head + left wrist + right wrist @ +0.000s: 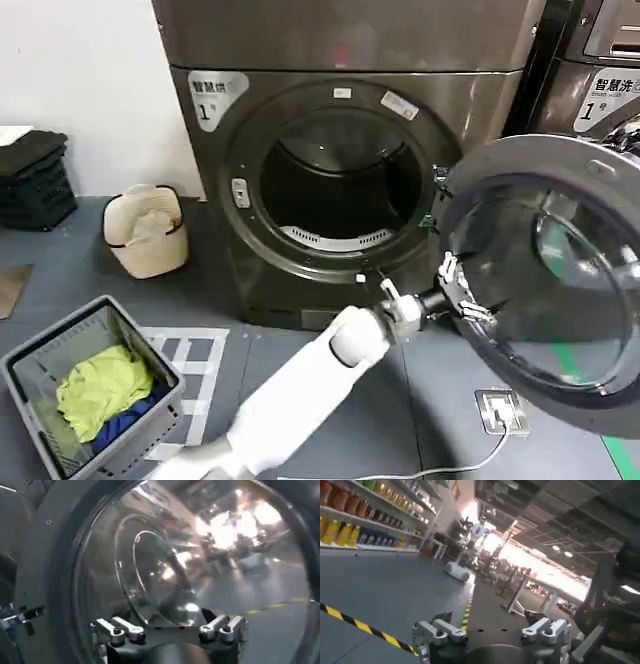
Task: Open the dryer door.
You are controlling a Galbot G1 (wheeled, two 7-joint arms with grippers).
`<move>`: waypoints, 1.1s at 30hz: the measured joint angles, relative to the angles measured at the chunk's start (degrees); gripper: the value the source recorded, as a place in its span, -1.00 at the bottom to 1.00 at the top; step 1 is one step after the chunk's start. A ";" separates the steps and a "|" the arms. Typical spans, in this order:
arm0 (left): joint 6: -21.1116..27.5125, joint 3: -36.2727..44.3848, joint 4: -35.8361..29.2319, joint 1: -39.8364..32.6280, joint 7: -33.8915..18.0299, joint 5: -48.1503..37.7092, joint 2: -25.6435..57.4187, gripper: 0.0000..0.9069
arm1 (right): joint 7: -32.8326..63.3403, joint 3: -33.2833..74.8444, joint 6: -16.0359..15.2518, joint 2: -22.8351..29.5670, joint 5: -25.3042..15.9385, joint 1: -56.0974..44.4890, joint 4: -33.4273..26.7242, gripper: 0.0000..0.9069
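The dark grey dryer stands ahead with its round drum opening uncovered. Its door, a grey ring around a glass bowl, is swung out to the right on its hinge. My left arm reaches up from the bottom middle, and the left gripper sits at the door's inner rim on the hinge side. In the left wrist view the door glass is close ahead of the left gripper, whose fingers are spread with nothing between them. My right gripper is open, away from the dryer, facing a room.
A grey basket with yellow and blue clothes stands at the front left. A beige bin sits left of the dryer, black crates farther left. A second machine stands at the right. A white socket and cable lie on the floor.
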 joint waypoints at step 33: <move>4.85 1.17 -5.13 3.62 -2.10 -4.31 -0.07 1.00 | 4.84 2.75 1.08 -0.39 -5.96 -1.33 -8.82 1.00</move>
